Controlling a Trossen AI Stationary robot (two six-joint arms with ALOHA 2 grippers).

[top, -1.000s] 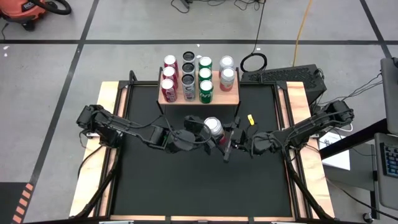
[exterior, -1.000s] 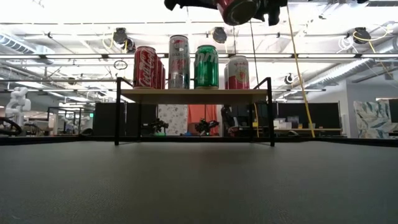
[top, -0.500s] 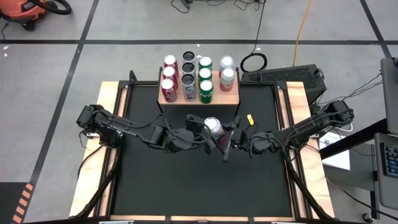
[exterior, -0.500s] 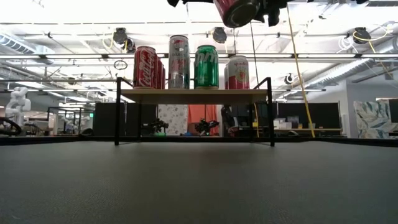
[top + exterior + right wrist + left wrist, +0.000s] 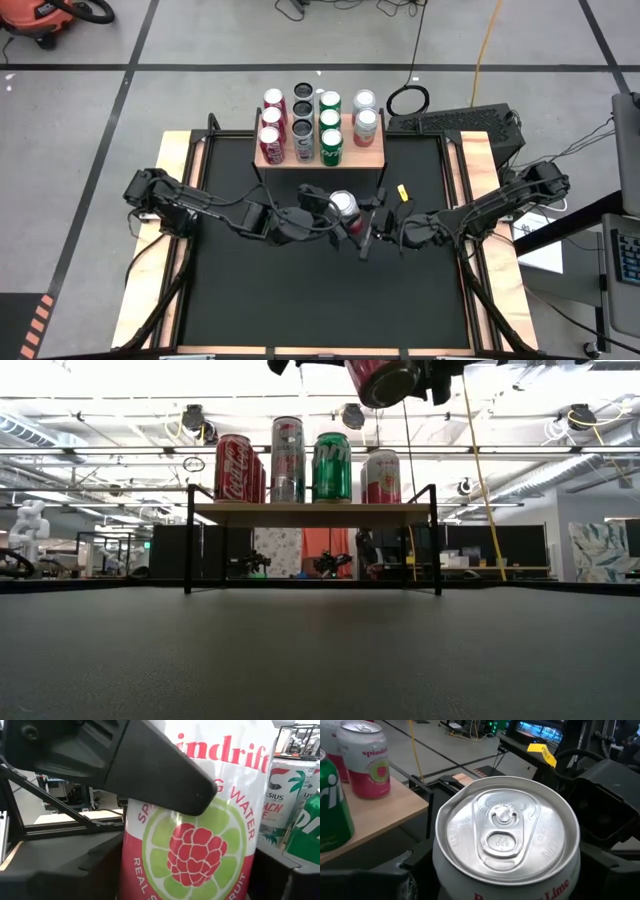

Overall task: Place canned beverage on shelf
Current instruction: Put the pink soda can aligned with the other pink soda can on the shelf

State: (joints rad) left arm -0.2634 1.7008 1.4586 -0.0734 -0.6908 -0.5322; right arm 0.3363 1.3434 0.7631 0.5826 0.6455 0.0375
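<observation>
Two tools (image 5: 345, 214) gripping one raised can (image 5: 343, 204) mid-table, well clear of shelf (image 5: 371, 156), bare front-right corner

Two matte black jointed arms, black cables looped along links; left pincer (image 5: 322, 211), right pincer (image 5: 368, 222): blocky dark housings, smooth wedge-shaped fingers (image 5: 150, 770).

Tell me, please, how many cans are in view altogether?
12. Eleven stand on the shelf: three red cans, three dark cans, three green cans and two pink-and-white cans. One more can is held above the table between both grippers.
</observation>
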